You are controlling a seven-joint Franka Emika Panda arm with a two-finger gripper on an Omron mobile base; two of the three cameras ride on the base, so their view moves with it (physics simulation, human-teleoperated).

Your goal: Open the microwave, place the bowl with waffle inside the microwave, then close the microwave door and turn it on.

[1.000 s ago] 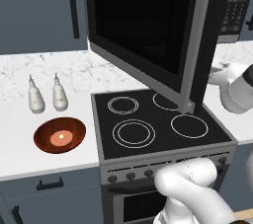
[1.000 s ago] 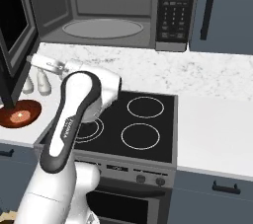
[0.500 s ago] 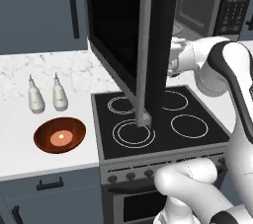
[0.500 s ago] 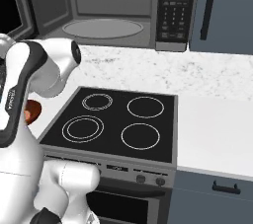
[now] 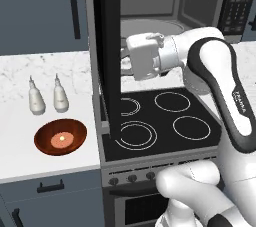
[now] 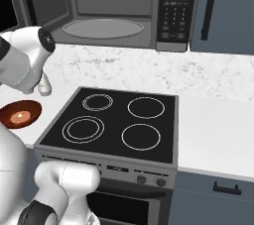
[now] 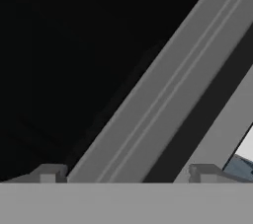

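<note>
The microwave (image 6: pixel 106 6) stands open, its gray inside and round turntable (image 6: pixel 102 28) showing, keypad (image 6: pixel 173 6) at its right. The microwave door (image 5: pixel 107 46) sticks out toward me, edge-on over the stovetop's left side. My hand (image 5: pixel 142 61) presses against the door's inner face, the fingers hidden behind its edge. In the hand view the gripper (image 7: pixel 127 173) is open, fingertips (image 7: pixel 49 172) wide apart, right up against the dark glass and gray frame. The reddish-brown bowl (image 5: pixel 60 137) (image 6: pixel 20 114) holds the waffle (image 5: pixel 61 139) on the counter left of the stove.
Two small pale bottles (image 5: pixel 36 96) (image 5: pixel 60 93) stand behind the bowl. The black stovetop (image 6: pixel 119 120) lies below the microwave. Blue-gray cabinets with dark bar handles (image 5: pixel 74 6) (image 6: pixel 213 6) flank it. White marble counter (image 6: pixel 218 120) runs to the right.
The door has swung further open to the left, from angled across the stove to edge-on. My arm has followed it leftward, the hand now against its inner side.
</note>
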